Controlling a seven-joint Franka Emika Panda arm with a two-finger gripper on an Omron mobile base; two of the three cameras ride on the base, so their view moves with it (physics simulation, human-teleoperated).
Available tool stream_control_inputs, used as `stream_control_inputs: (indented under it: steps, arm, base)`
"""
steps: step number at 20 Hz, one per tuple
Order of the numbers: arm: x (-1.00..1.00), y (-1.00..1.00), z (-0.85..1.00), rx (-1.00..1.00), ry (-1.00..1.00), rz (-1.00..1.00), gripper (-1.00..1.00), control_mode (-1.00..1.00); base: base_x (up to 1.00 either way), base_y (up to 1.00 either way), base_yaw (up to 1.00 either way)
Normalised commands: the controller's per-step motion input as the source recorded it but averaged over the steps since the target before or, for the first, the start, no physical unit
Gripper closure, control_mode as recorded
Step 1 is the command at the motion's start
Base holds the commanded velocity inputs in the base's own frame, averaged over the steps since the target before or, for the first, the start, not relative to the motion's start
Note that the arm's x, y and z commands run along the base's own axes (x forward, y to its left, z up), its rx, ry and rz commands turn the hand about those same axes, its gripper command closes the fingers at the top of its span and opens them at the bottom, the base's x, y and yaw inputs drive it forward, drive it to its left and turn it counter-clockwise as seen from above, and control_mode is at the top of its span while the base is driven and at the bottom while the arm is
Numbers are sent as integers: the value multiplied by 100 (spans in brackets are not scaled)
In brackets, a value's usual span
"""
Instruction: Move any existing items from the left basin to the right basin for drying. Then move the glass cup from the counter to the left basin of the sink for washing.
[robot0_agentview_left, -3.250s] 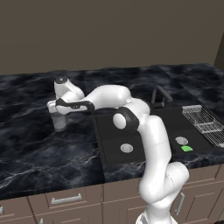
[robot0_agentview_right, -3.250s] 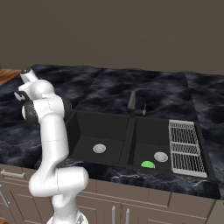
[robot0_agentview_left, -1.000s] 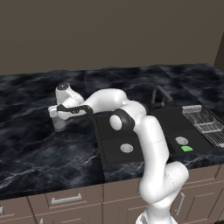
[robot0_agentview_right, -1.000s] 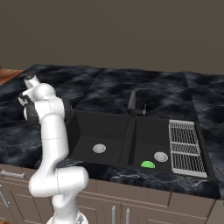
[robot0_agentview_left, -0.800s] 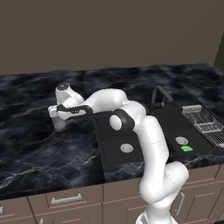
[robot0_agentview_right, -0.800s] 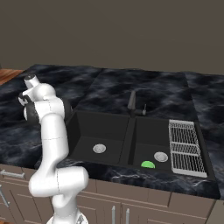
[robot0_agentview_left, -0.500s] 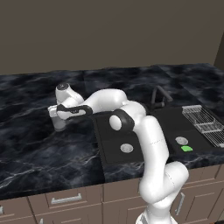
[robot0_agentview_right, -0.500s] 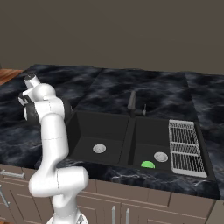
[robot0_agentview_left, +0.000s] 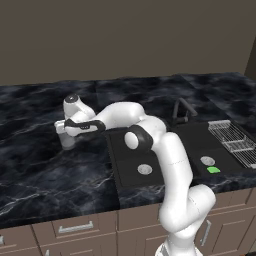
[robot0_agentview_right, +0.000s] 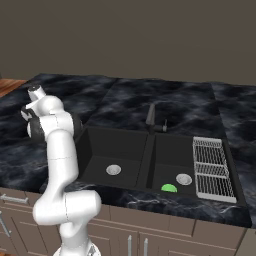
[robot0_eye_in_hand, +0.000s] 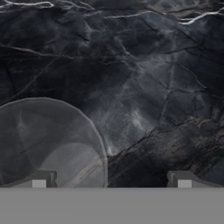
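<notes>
Glass cup (robot0_eye_in_hand: 48, 144) stands on the worktop (robot0_agentview_left: 30, 165) left of the sink (robot0_agentview_right: 150, 165). Tool (robot0_eye_in_hand: 111, 180) has dropped onto it since 3 s ago, fingers spread, cup off-centre. Green lump (robot0_agentview_right: 169, 188) already sits in right basin (robot0_agentview_right: 172, 160).

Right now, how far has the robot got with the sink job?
Done: the green lump lies in the right basin, next to the wire rack. In hand: the open gripper is down at the glass cup on the counter, with no grip yet. Left: gripping the cup and carrying it to the left basin.
</notes>
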Motion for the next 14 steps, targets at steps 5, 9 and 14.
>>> stream_control_inputs:
  steps: [5,9,14]
  arm:
    - [1,1,-31,0,0,0,100,-100]
    - [1,0,-33,1,0,0,100,-100]
    - [0,0,-34,1,0,0,100,-100]
  base:
    - [0,0,0]
    - [0,0,0]
    - [0,0,0]
